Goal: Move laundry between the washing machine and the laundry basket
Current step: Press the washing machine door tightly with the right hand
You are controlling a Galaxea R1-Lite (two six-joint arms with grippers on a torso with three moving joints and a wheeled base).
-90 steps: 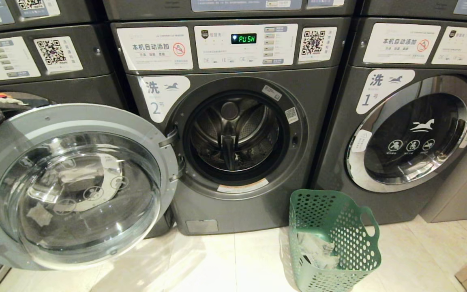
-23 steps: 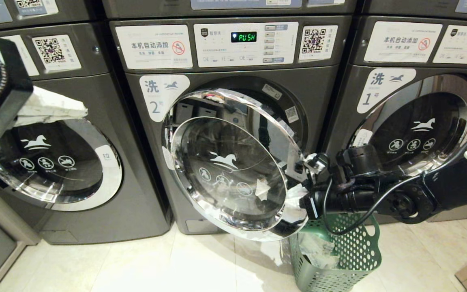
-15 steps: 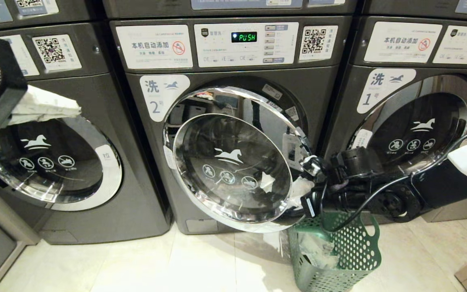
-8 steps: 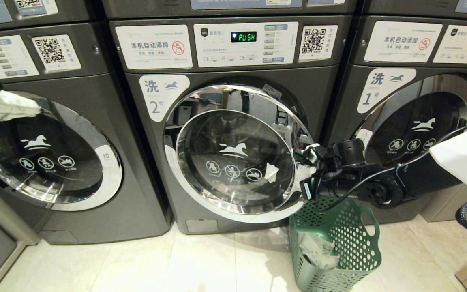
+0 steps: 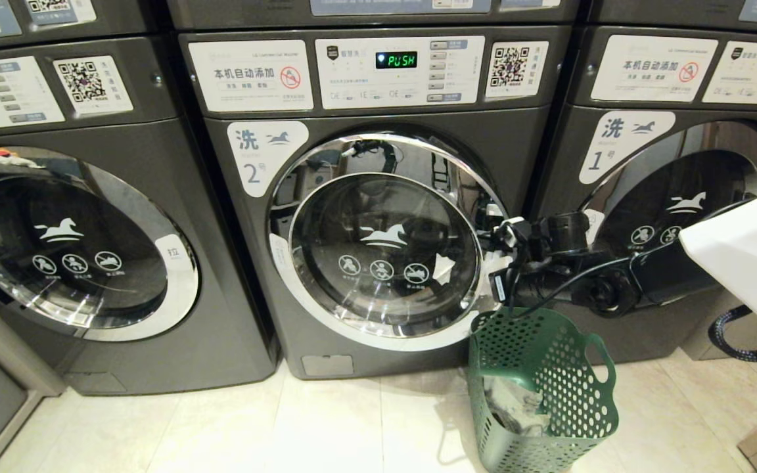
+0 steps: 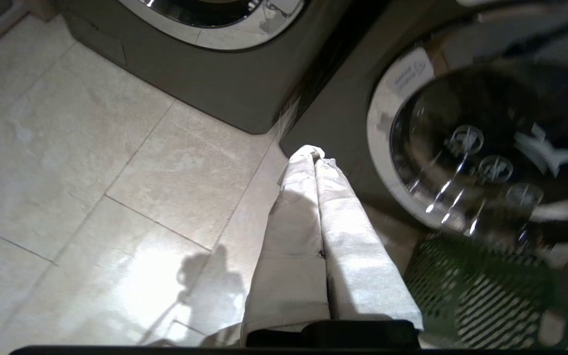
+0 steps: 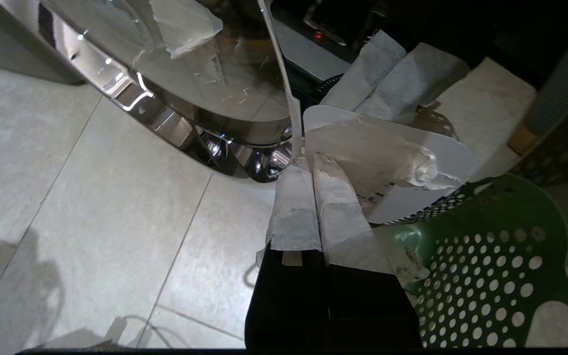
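The middle washing machine (image 5: 378, 217), marked 2, has its round chrome and glass door (image 5: 385, 256) lying flat or nearly flat against the front. My right gripper (image 5: 493, 256) is shut and empty. Its taped fingertips (image 7: 294, 172) rest at the door's right edge, by a white label (image 7: 412, 197). The green perforated laundry basket (image 5: 549, 368) stands on the floor just below it, with a grey cloth (image 5: 513, 407) inside. My left gripper (image 6: 313, 154) is shut on nothing and out of the head view. It hangs over the floor tiles, short of the door (image 6: 501, 148) and the basket (image 6: 481, 296).
Washing machines with shut doors flank the middle one, on the left (image 5: 83, 249) and on the right (image 5: 674, 217). My right arm's white cover (image 5: 746, 256) and a black cable reach in from the right. Pale floor tiles (image 5: 326, 427) spread in front.
The door has swung from wide open to flat or nearly flat against the machine, with my right gripper following its edge inward. My left arm has left the head view on the left.
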